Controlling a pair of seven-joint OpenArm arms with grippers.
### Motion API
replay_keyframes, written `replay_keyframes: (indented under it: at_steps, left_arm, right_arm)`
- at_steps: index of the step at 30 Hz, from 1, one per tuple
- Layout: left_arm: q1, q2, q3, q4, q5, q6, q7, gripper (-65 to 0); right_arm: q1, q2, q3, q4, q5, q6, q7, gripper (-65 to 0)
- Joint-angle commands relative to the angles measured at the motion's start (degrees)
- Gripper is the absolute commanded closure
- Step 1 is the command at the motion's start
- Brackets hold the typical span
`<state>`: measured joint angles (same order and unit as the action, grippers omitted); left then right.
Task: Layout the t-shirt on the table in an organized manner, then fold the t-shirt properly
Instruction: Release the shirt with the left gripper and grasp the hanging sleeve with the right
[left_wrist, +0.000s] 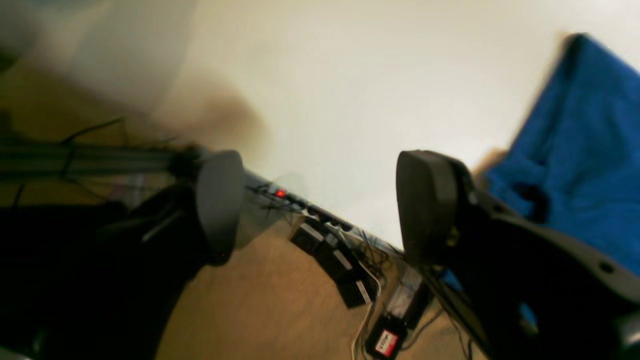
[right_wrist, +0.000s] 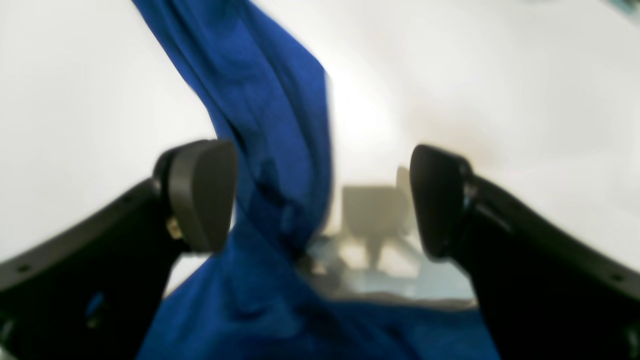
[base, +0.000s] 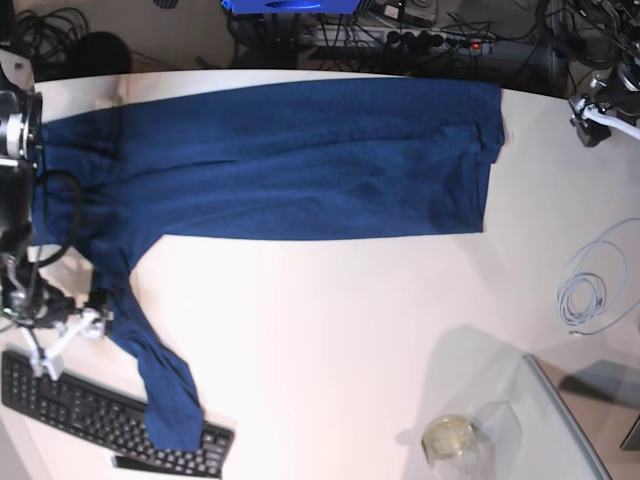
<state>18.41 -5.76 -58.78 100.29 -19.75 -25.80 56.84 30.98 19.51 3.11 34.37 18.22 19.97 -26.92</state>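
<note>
Now | left hand (left_wrist: 320, 205): fingers apart, empty; right hand (right_wrist: 322, 200): fingers apart, t-shirt (right_wrist: 280, 150) draped between, unclamped

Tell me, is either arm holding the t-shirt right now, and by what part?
Nothing is held. Both grippers' jaws stand open: the left gripper is beside the t-shirt, and cloth hangs loose between the right gripper jaws.

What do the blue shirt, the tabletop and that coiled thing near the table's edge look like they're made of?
The t-shirt looks like soft matte knit fabric: it drapes and creases with no shine. The table seems a smooth, hard, white laminate or painted board, given its even surface and faint sheen; which one is unclear. The coiled cable appears to be thin, pale, plastic-sheathed wire lying in loose loops.
</note>
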Motion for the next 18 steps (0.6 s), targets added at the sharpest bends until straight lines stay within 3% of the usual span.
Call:
replay_keyframes:
  at_steps: [1,5,11,18]
  left_arm:
    - [0.5,-1.0,-1.2,0.7,-0.4,-1.2,-1.1,-44.9]
    - [1.5,-1.2,-2.1,0.7,-0.4,-3.6,-1.1,-44.9]
    - [1.3,-1.2,-1.8,0.7,-0.4,-3.9,-1.1,-44.9]
    - [1.1,-1.2,-1.8,0.7,-0.4,-3.9,-1.1,-44.9]
  right_arm:
    - [2.0,1.0,-1.2,-0.5,0.3,-0.9,1.6,-50.7]
    - [1.8,0.8,-8.6,1.0,0.3,-1.5,4.2,-49.8]
    - [2.7,-0.3,-11.6,1.7,0.3,-1.5,4.4,-35.3]
    - [2.6,-1.7,-11.8,1.5,0.1,-1.5,4.3,-34.2]
